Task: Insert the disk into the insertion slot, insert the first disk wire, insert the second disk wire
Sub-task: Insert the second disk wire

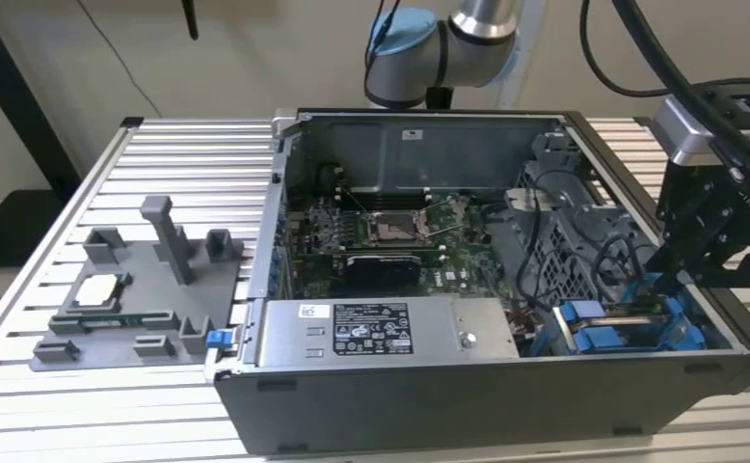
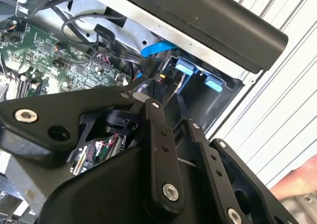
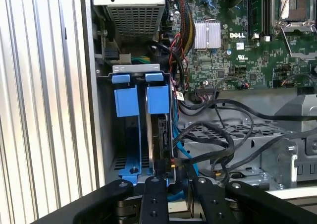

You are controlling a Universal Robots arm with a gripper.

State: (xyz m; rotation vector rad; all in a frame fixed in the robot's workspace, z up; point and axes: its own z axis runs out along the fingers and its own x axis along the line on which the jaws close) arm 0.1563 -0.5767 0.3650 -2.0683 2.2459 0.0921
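Where blue plastic rails (image 3: 126, 100) line the insertion slot (image 3: 142, 130), black gripper (image 3: 174, 180)

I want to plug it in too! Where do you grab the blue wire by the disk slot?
Probably pinch the blue wire near its end beside the insertion slot, not on its loose curve. Come from above, through the case's open side: the slot's wall and black wires crowd it sideways.

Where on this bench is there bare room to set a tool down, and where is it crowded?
Bare slatted table beyond the grey fixture, on the exterior view's left. Crowded: the insertion slot, among cables, with the gripper at it.
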